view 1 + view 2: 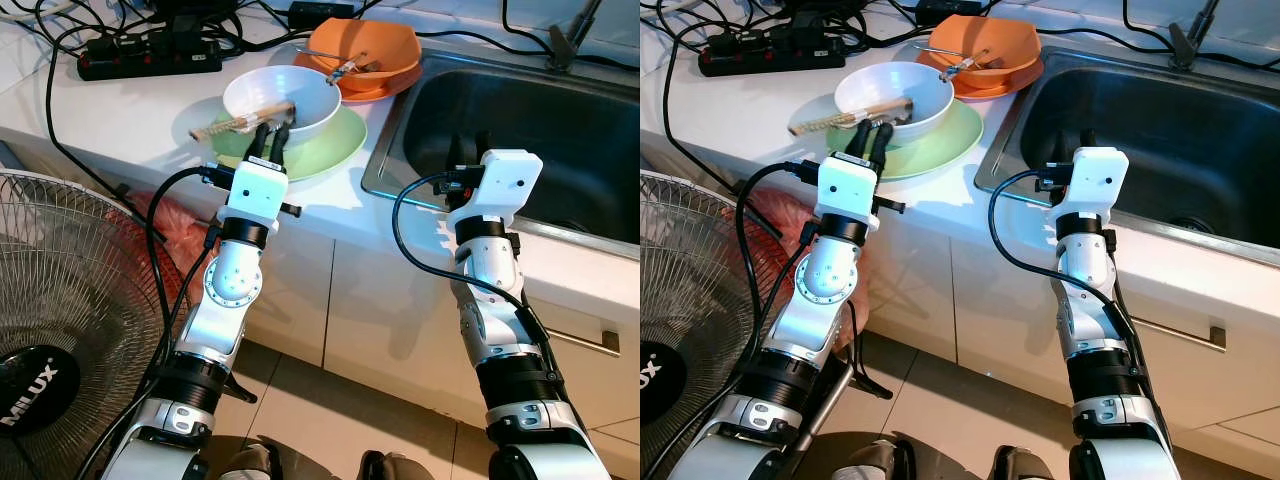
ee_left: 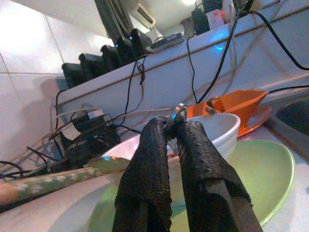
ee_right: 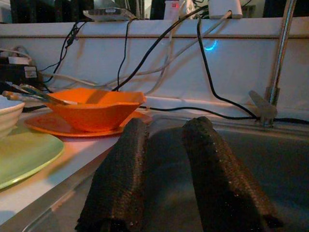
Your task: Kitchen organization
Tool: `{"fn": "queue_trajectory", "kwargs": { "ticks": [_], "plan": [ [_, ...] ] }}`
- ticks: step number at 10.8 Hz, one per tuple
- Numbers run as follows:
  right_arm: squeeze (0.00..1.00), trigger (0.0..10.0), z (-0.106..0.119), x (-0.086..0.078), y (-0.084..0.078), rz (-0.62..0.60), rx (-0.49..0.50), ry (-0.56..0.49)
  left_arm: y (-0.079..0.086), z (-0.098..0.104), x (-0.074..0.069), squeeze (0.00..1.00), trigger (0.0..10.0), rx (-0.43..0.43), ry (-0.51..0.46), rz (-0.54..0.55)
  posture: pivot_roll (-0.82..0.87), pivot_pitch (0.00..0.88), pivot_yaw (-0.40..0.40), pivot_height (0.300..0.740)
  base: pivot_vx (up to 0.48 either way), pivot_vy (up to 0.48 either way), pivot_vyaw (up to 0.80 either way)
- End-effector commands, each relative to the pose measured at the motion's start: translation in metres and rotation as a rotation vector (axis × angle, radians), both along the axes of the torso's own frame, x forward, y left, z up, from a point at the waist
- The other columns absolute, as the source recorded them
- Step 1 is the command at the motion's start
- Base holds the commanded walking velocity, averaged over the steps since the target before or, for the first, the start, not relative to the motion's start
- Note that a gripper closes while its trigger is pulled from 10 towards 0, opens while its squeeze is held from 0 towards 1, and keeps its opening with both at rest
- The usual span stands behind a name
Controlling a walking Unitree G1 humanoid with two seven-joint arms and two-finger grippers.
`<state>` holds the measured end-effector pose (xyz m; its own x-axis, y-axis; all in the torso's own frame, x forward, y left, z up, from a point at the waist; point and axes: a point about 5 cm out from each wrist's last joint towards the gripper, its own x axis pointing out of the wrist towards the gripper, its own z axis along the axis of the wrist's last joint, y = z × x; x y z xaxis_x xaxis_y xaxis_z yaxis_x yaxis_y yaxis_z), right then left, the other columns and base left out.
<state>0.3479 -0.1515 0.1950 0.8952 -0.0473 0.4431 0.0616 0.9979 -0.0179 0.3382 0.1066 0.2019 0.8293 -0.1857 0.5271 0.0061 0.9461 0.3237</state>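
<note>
Left eye view: left fingers [image 1: 272, 135] touch white bowl [image 1: 300, 95] rim.

Bright, sharp eye views; dimmer, slightly soft wrist views.

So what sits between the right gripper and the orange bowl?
Bare steel: the sink's rim and corner, then white counter, seen in the right wrist view between the right gripper and orange bowl.

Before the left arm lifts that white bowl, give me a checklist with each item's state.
1. Left gripper at the white bowl rim: ok.
2. Fingers closed on the rim: not ok.
3. Cutlery held in the left fingertips, over the bowl: not ok.
4. Bowl seated on the green plate: ok.
5. Right gripper over the sink, fingers apart, free to receive: ok.
</note>
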Motion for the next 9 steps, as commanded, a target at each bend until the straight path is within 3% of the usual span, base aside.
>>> {"fn": "queue_trajectory", "kwargs": {
  "ticks": [1,5,6,9],
  "plan": [
    [0.00,10.0,-0.002,0.000,0.000,-0.003,-0.015,0.008,-0.001,0.005,0.001,0.00,0.0,0.009,-0.016,0.000,0.02,0.142,0.002,0.740,0.000,0.000,0.00],
    [0.00,10.0,-0.002,0.001,0.000,-0.003,-0.015,0.010,-0.007,0.012,0.000,0.00,0.0,0.018,-0.041,-0.033,0.02,0.139,0.000,0.740,0.000,0.000,0.00],
    [0.00,10.0,-0.002,0.001,0.001,-0.003,-0.014,0.012,-0.012,0.010,0.000,0.00,10.0,0.032,-0.020,-0.072,0.02,0.139,0.002,0.740,0.000,0.000,0.00],
    [0.00,10.0,-0.003,0.001,0.001,-0.003,-0.015,0.013,-0.024,0.012,-0.005,0.00,10.0,-0.044,0.011,-0.209,0.02,0.136,0.004,0.740,0.000,0.000,0.00]
  ]
}}
